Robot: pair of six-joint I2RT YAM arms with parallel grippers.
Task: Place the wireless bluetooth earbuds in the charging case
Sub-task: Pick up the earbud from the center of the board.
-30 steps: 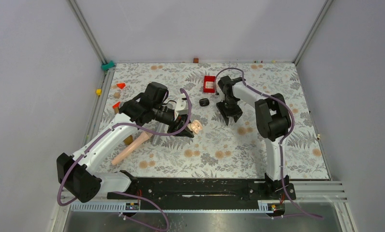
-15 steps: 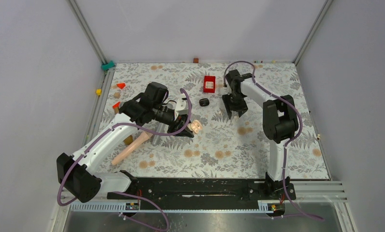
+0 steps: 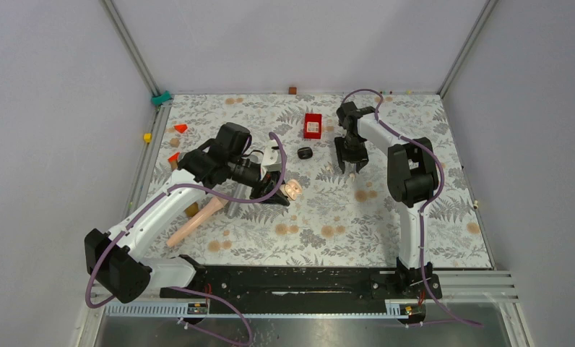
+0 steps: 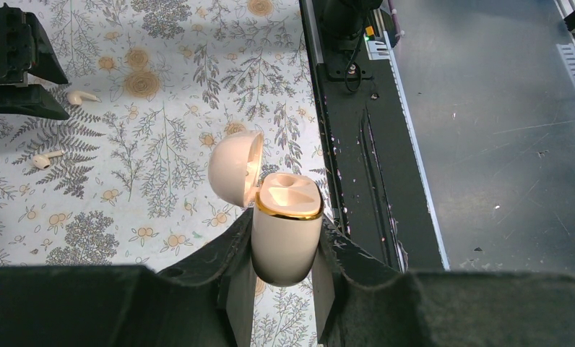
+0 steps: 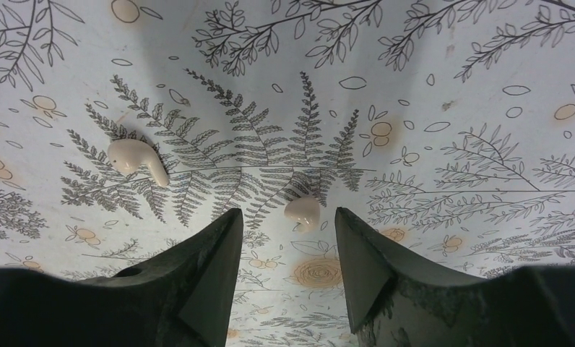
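Below the right fingers (image 5: 286,215), on the fern-print tabletop (image 5: 443,87), lie the 2 earbuds. 1 earbud (image 5: 303,212) sits between the tips, a little nearer the right-hand one. The other (image 5: 136,160) lies off to the left in that view, well outside them. Those fingers stand partly open and have hold of nothing. The left fingers (image 4: 284,253) are closed tight on the lower body of the charging case (image 4: 286,210), a cream shell with a gold rim. You are holding it up off the tabletop with its lid (image 4: 235,168) swung open.

Expect each earbud to be very light, hard and glossy, so it will likely skid or flip if you pinch it off-centre. Take it across the rounded head, where there is most to bear on, and leave the stem free to go into its well. Close gently; nothing here needs force.

The farther earbud's long axis runs diagonally in the right wrist view, head up-left and stem down-right. The nearer one shows mostly its head, and you cannot tell for sure which way its stem points. The case's long axis runs along the left fingers, with its mouth facing away from them. Its lid is hinged back to the left in the left wrist view, and the wells look bare.
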